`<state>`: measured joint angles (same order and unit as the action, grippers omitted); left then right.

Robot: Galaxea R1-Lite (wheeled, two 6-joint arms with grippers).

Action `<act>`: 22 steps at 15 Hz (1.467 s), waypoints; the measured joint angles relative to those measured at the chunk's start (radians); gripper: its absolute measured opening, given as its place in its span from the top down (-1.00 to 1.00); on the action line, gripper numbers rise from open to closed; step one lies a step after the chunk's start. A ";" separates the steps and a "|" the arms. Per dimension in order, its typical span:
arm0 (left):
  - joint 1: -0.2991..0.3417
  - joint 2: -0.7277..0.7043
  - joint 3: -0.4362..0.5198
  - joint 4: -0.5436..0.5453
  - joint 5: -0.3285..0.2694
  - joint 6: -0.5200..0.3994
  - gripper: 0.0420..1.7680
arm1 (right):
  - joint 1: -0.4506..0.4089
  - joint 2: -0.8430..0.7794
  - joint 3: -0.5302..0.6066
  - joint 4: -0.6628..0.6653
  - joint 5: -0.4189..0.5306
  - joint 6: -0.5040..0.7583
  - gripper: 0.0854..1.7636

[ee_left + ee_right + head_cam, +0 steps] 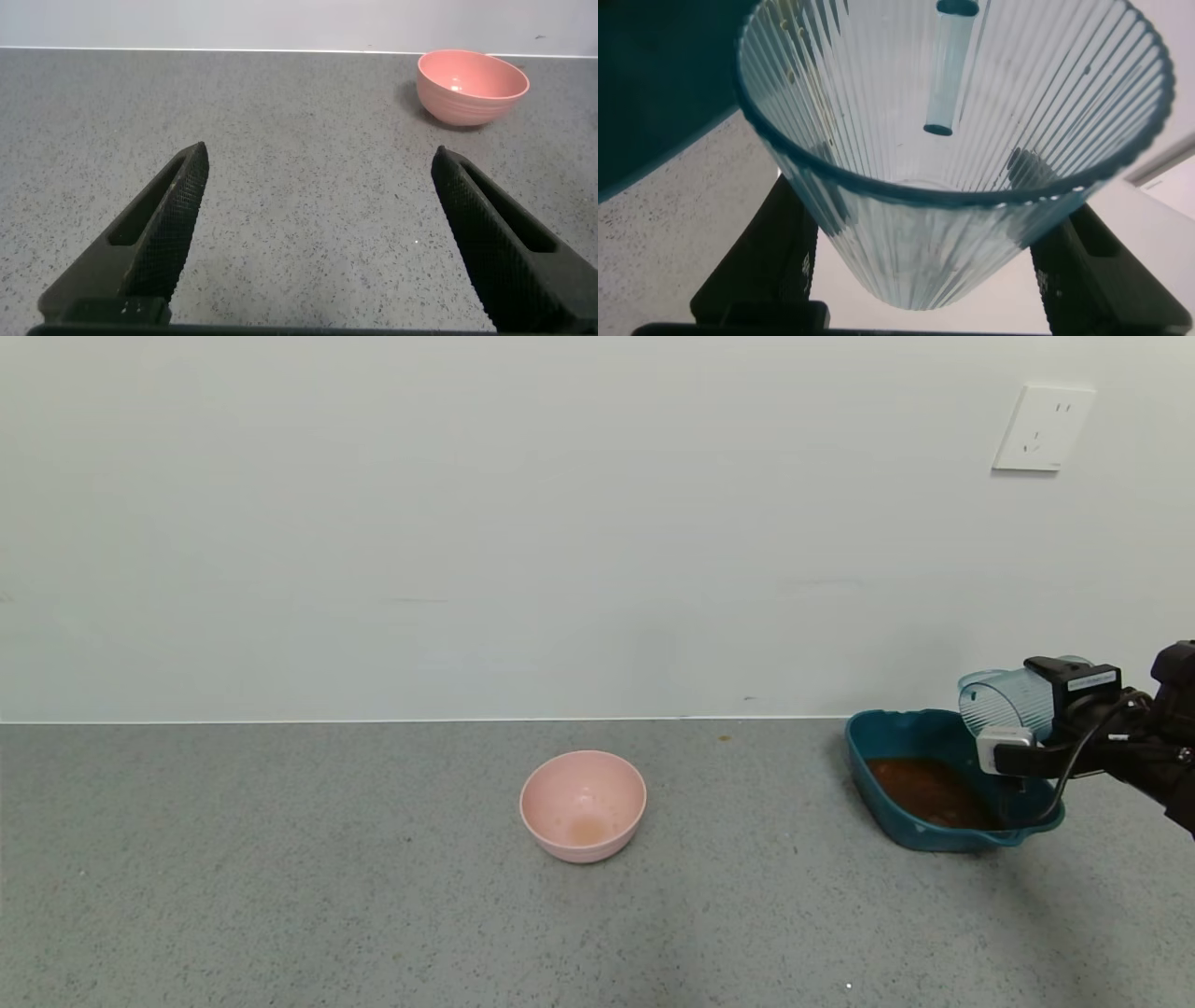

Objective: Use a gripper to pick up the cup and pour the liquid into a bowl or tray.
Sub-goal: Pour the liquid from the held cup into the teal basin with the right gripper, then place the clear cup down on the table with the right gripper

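Head view: my right hand (1025,721) grips the cup (1004,700), tipped on its side above the teal basin (882,728) at 3 o'clock on the desk (280,896); orange-brown liquid (924,789) lies in the basin. Left wrist view: my left hand (318,238) is open over bare desk, pink bowl (472,86) at 1 o'clock. Right wrist view: the cup looks empty, clamped between my fingers (761,266).

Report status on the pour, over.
Right gripper shut on cup, tipped on its side over teal basin. Liquid in basin; cup looks empty. Left gripper open, clear of the work. Nothing in the way.
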<state>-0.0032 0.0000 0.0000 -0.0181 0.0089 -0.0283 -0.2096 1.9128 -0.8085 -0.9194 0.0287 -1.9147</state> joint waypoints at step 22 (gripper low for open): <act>0.000 0.000 0.000 0.000 0.000 0.000 -0.94 | -0.029 -0.001 0.020 -0.007 0.004 0.008 -0.47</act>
<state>-0.0032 0.0000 0.0000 -0.0181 0.0085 -0.0283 -0.2381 1.9121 -0.7889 -0.9264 0.0332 -1.9064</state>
